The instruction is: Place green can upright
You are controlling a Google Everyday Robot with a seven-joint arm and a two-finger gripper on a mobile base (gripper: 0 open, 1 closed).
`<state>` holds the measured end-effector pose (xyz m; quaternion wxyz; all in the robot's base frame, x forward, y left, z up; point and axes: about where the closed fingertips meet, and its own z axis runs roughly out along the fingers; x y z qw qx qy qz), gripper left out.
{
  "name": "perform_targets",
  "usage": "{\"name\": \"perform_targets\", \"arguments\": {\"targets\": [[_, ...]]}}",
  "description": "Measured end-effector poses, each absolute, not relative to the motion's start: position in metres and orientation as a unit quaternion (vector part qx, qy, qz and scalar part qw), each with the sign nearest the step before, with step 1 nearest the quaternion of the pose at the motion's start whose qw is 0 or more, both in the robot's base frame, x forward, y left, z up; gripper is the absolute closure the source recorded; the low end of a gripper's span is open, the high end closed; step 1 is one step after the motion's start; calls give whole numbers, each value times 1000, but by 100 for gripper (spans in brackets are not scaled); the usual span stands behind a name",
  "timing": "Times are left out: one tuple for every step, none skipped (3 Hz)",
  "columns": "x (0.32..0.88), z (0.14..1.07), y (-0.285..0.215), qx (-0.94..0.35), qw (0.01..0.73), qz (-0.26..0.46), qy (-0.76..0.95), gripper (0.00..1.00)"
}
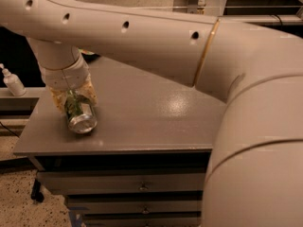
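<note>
The green can [79,114] has a green and white body and a silver end that faces the camera. It lies tilted at the left part of the grey table [142,122]. My gripper [74,100] reaches down from the white arm, and its tan fingers [89,92] are closed on both sides of the can's body. The can's far end is hidden by the gripper and wrist.
The big white arm [189,46] crosses the upper view and fills the right side. A white pump bottle [13,82] stands on a ledge at the far left. Drawers [142,187] sit under the table. The table's front edge is close below the can.
</note>
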<state>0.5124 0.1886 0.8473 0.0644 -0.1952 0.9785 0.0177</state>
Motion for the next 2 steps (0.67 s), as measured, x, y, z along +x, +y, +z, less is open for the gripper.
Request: {"name": "perform_targets", "arguments": {"targets": [[532, 869, 168, -206, 116, 16, 972, 100], [550, 892, 138, -224, 178, 34, 958, 100]]}}
